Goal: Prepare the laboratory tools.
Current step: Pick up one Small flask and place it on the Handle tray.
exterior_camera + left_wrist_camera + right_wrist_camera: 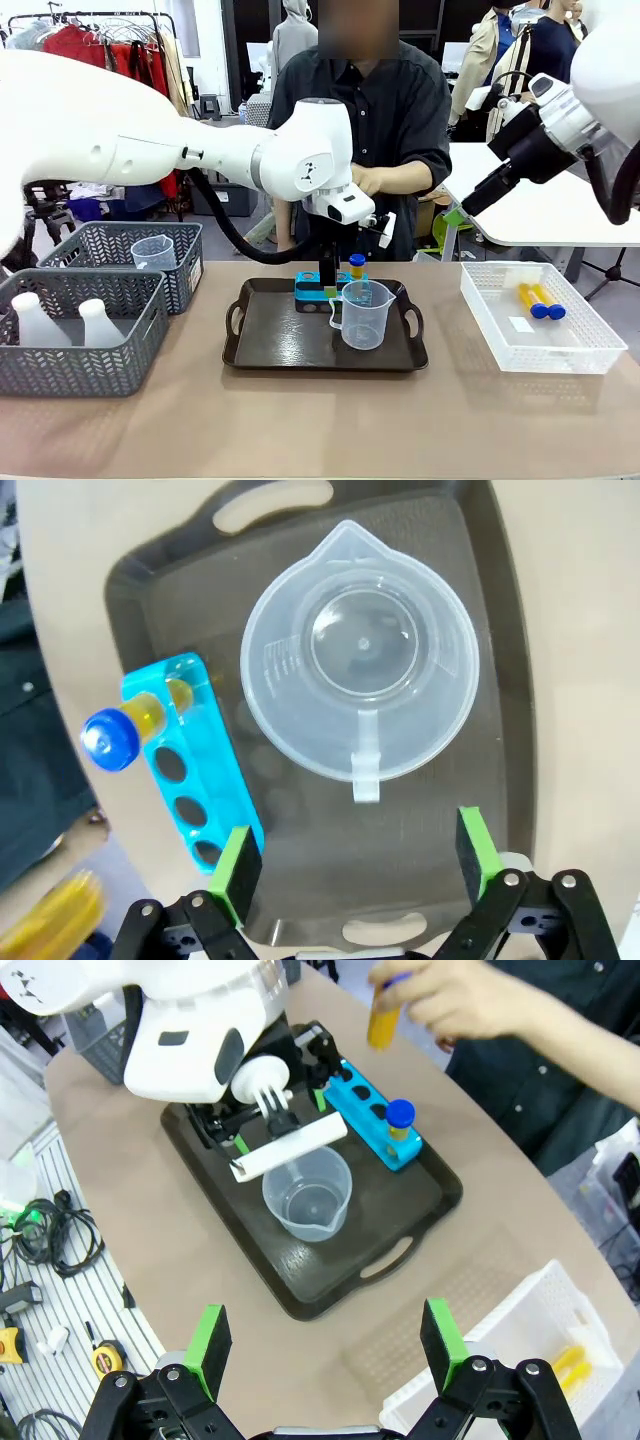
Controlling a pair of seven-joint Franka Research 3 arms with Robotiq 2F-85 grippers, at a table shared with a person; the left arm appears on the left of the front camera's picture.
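Left wrist view: looking straight down, showing the blue rack [190, 770] carrying 1 racked tube [125, 730] in an end hole, with 3 holes standing empty.
Right wrist view: showing a person's hand [450, 1000] holding a raised tube [383, 1015] in the air beyond the rack; in the front view the left arm is covering that tube.
Front mesh basket [80, 365]: holding 2 white flasks [35, 320], standing upright side by side.
Rear mesh basket [120, 240]: holding 1 spare clear beaker [153, 252].
Black tray [235, 335]: carrying the rack at its far edge and the measuring beaker [362, 315] just beside it, standing upright and empty.
Lattice tray [590, 350]: holding 2 loose tubes [535, 300], lying side by side.
Left gripper [358, 860]: hanging over the black tray, jaws spread wide, gripping nothing, the beaker's handle pointing toward the gap.
Right gripper [325, 1345]: hovering high over the table's right half, jaws spread wide, holding nothing.
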